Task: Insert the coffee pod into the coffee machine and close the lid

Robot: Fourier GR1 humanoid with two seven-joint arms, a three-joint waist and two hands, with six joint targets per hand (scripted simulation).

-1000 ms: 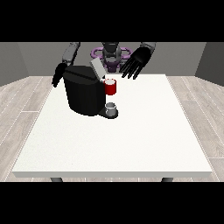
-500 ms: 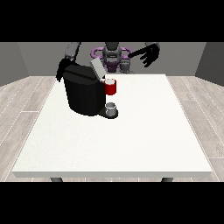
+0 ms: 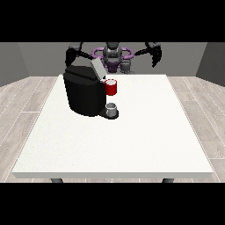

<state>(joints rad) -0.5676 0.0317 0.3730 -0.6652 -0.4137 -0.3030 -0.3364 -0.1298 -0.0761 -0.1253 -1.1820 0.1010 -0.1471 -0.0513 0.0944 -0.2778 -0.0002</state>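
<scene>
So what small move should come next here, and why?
Probably bring the hand at the view's left down onto the raised lid to press it shut. The lid stands tilted up on the coffee machine, and the hand at the view's right hangs further from it, off to the side.

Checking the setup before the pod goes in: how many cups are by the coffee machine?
1: a small grey cup stands on the tray at the front of the black coffee machine, under its red part. Others may be hidden behind it.
</scene>
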